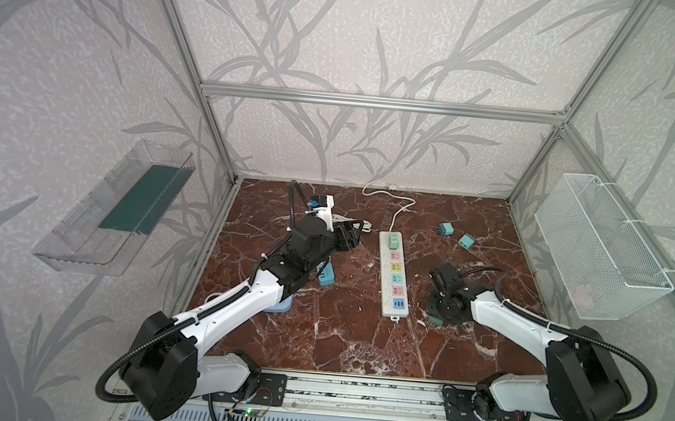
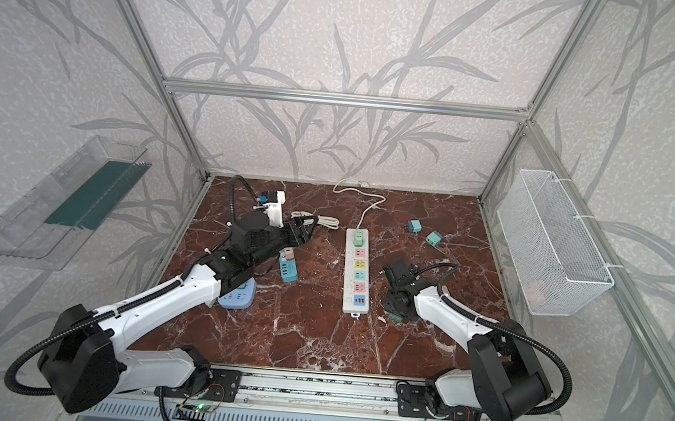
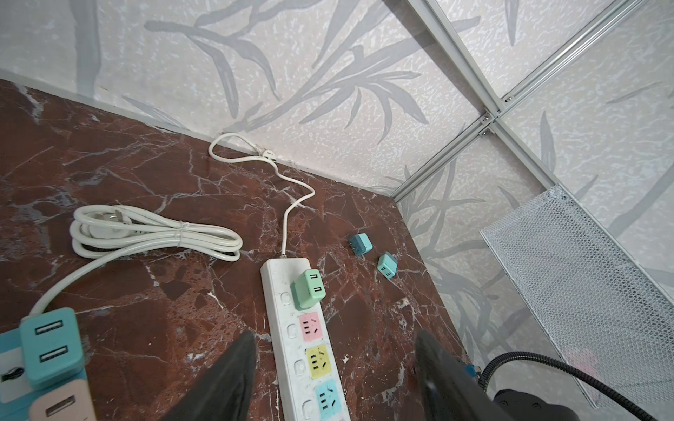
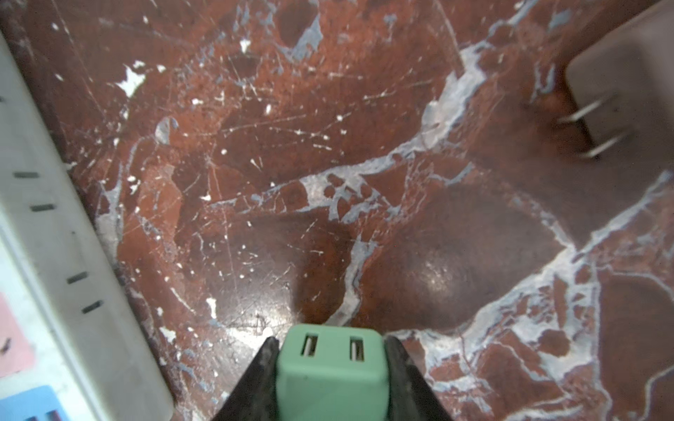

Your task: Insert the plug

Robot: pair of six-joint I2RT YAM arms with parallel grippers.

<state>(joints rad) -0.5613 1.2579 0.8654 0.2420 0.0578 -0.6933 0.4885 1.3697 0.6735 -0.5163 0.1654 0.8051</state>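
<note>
Plug (image 4: pixel 330 375): mint-green plastic cube, likely light, rigid, slick.
Right pincer (image 4: pixel 330 344): clamps its flat sides.
Left pincer (image 3: pixel 335 340): open, empty.

Soft even light, glare on the tabletop (image 4: pixel 434 279), nearby power strip (image 4: pixel 54 218) blurred.

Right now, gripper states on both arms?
left gripper: open, holding nothing.
right gripper: closed on the green plug.
</note>
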